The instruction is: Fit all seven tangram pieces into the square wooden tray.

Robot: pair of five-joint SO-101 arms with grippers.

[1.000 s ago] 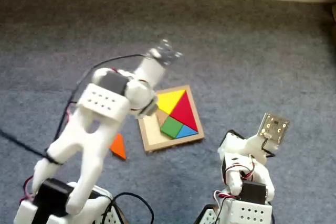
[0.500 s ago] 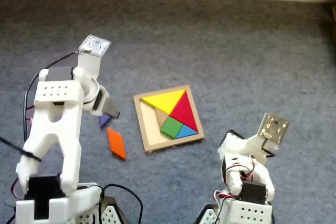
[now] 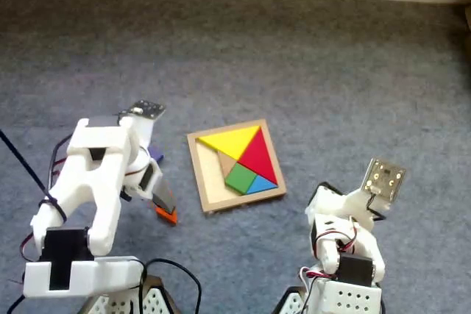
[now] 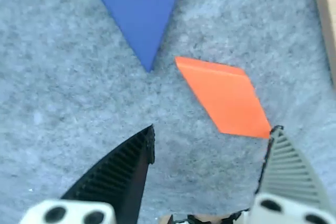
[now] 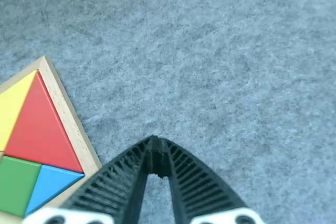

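Note:
The square wooden tray (image 3: 208, 200) lies mid-table holding a yellow triangle (image 3: 227, 141), a red triangle (image 3: 257, 156), a green square (image 3: 240, 177) and a light blue triangle (image 3: 262, 184); its left side is bare wood. An orange parallelogram (image 4: 226, 97) and a dark blue triangle (image 4: 137, 3) lie on the carpet left of the tray. My left gripper (image 4: 212, 137) hangs open just above the carpet, with the parallelogram's near corner by one fingertip. My right gripper (image 5: 155, 156) is shut on nothing, over bare carpet beside the tray's corner (image 5: 63, 106).
Grey carpet (image 3: 331, 71) covers the whole table. The left arm (image 3: 103, 174) hides most of the orange parallelogram (image 3: 167, 215) from above. The right arm (image 3: 346, 233) stands folded at the front right, apart from the tray.
The left arm swung from above the tray's left edge out to the left, then came down over the orange parallelogram. The right arm stayed still.

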